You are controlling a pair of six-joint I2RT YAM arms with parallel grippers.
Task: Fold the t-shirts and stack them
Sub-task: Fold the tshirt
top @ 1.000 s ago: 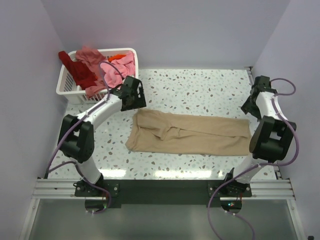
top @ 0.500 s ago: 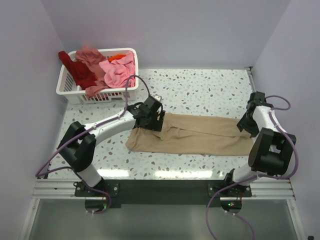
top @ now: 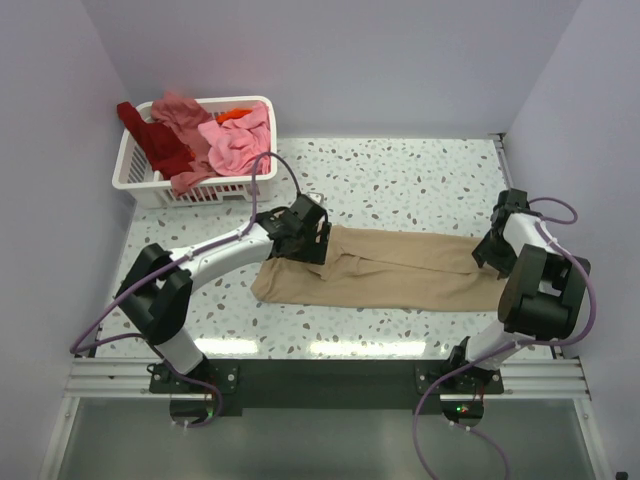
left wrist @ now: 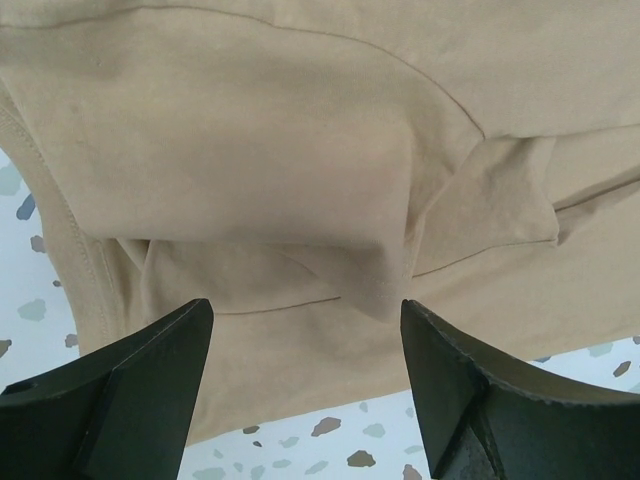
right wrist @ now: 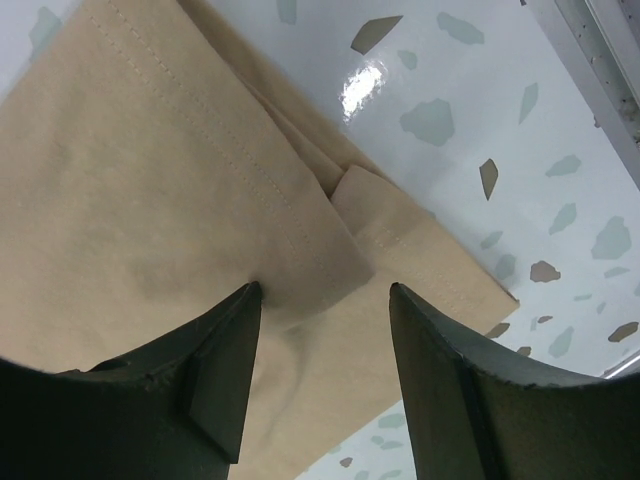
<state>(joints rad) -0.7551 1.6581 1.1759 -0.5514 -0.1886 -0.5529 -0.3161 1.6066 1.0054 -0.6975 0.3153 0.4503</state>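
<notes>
A pair of tan trousers lies flat in a long strip across the middle of the table. My left gripper (top: 300, 235) hovers over its left end, near the wrinkled waist area. In the left wrist view the gripper (left wrist: 305, 310) is open above folded tan cloth (left wrist: 250, 150), holding nothing. My right gripper (top: 490, 250) is down at the trousers' right end. Its jaws (right wrist: 322, 290) are open and straddle a folded hem corner (right wrist: 330, 250); the left fingertip (right wrist: 240, 310) touches the cloth. Pink (top: 235, 140), dark red (top: 155, 145) and orange (top: 232, 114) shirts are heaped in the basket.
The white slatted basket (top: 135, 178) stands at the back left corner. The speckled table (top: 400, 180) is walled on the left, back and right. A metal rail (right wrist: 600, 50) runs along the right edge near my right gripper.
My left arm swung from beside the basket down to the tan trousers' left end. My right gripper dropped onto the trousers' right end and its jaws narrowed somewhat.
</notes>
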